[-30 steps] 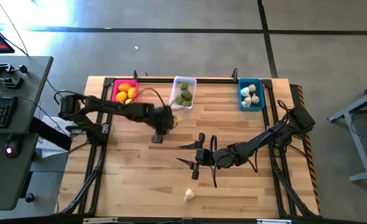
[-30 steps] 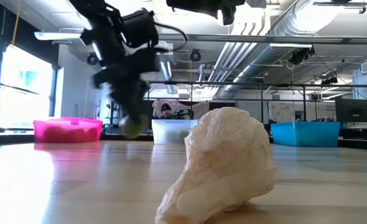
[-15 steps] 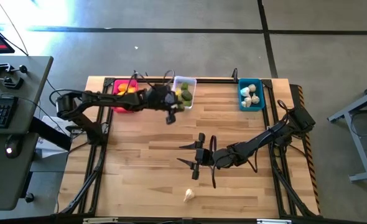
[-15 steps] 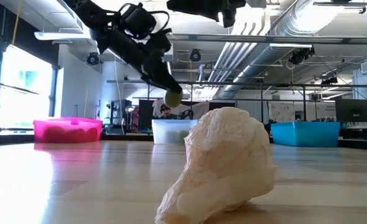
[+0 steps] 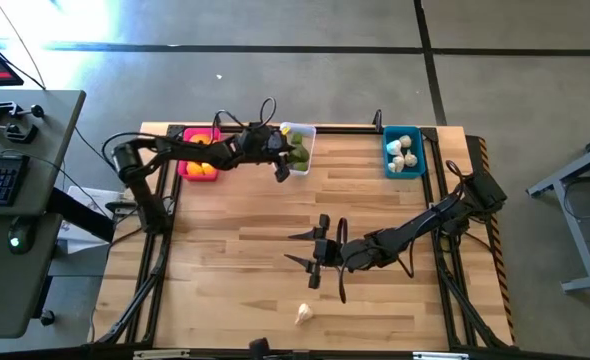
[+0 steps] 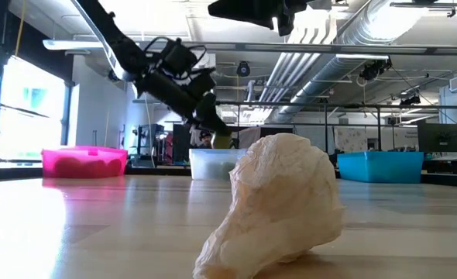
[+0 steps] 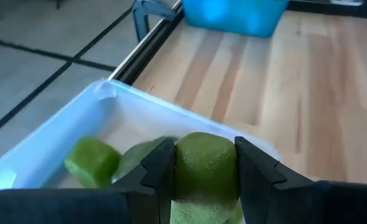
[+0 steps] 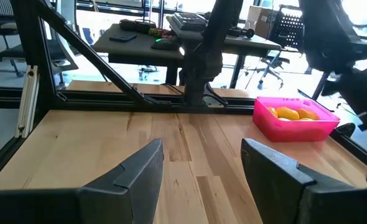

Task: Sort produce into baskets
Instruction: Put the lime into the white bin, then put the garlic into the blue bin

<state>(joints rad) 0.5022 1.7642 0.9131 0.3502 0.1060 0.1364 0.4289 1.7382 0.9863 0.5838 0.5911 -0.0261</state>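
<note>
My left gripper [image 5: 283,166] is shut on a dull green fruit [image 7: 205,167], just over the near rim of the clear whitish basket [image 5: 297,132]; the low view shows the fruit [image 6: 222,140] above that basket [image 6: 213,163]. The basket holds other green pieces [image 7: 93,162]. The pink basket [image 5: 187,168] holds orange and yellow fruits, and the teal basket [image 5: 416,160] holds whitish bulbs. One whitish bulb [image 5: 303,314] lies on its side near the table's front edge. My right gripper [image 5: 311,257] hangs open above the middle of the table, with nothing between its fingers [image 8: 140,174]. My left gripper pinches the green fruit by two opposite sides [image 7: 182,165] between its two fingers. The fingers slant downward from the table's left toward the clear basket. The fruit is lifted clear, over the basket's near rim [image 7: 171,115].
The three baskets stand in a row along the table's far edge. A black frame rail [image 5: 345,128] runs behind them. The lone bulb fills the foreground of the low view [image 6: 275,205]. Bare wood lies between the baskets and my right arm.
My left gripper has carried the green fruit toward the table's far edge and a little to the right, from over the open table to the clear basket's near rim. It has tipped up from pointing steeply down to a shallow slant. The fruit stays held.
</note>
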